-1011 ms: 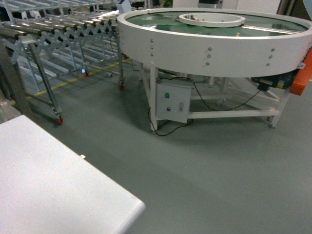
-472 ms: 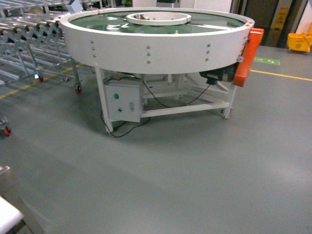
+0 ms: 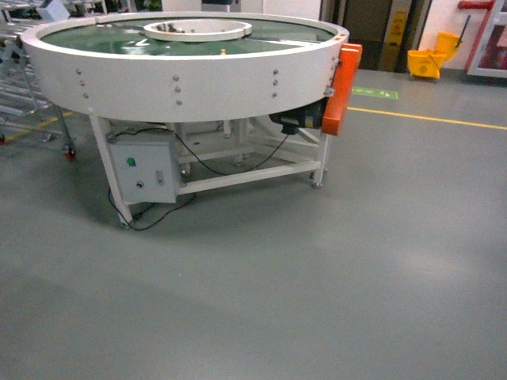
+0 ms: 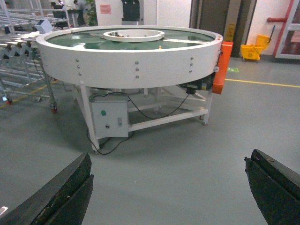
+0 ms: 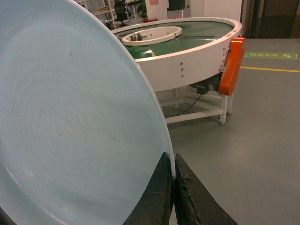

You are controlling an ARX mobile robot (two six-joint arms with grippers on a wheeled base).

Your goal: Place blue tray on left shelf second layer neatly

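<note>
The right gripper has its two dark fingers pinched together on the rim of the pale sky-blue, smooth round plastic tray, which fills about the left half of the right wrist view. The left gripper is spread wide, holding nothing. Beyond both stands the large white round conveyor table with its green top, an orange guard on its right side and a grey control box beneath.
</note>
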